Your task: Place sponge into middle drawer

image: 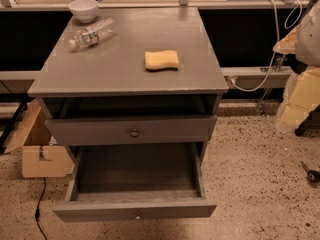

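One sponge [161,60] on grey cabinet top [125,71]; speckled floor [260,174] below; gripper at right edge.

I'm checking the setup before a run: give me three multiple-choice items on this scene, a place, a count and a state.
1. The sponge lies: A) on the cabinet top B) in a drawer C) on the floor.
2. Number of bottles: A) one B) two C) three.
3. The lower drawer is: A) shut B) pulled open C) taken out.
1A, it rests on the bare top; 2A, one lies beside the bowl; 3B, its inside shows. The pincer is in view.
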### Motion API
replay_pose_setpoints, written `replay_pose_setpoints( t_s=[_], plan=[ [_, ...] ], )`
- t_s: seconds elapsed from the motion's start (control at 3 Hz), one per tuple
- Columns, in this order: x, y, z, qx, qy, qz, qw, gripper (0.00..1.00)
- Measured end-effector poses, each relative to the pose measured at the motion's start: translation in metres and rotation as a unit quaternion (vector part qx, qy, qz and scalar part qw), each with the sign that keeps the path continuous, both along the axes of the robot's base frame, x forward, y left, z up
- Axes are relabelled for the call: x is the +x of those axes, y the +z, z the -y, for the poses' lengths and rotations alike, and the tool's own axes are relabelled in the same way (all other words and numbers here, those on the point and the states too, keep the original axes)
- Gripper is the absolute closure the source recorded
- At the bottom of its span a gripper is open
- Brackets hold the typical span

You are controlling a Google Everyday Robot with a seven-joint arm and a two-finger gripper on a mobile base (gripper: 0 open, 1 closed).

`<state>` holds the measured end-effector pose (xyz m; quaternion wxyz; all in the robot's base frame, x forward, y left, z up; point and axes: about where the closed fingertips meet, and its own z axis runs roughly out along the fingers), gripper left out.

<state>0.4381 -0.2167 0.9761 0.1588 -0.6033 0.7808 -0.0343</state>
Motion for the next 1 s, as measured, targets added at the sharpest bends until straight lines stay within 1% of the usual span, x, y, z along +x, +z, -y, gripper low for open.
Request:
replay_pose_setpoints(
  t_s=[0.33,0.67,1.0],
  plan=[
    [0.0,0.0,0.0,0.0,0.0,0.0,1.0,0.0],
    [0.015,-0.003,-0.003,0.002,0.004,0.01,0.9999,0.0],
    [0.094,-0.009,-0.01,0.045,0.004,0.055,0.9974,0.0]
  ],
)
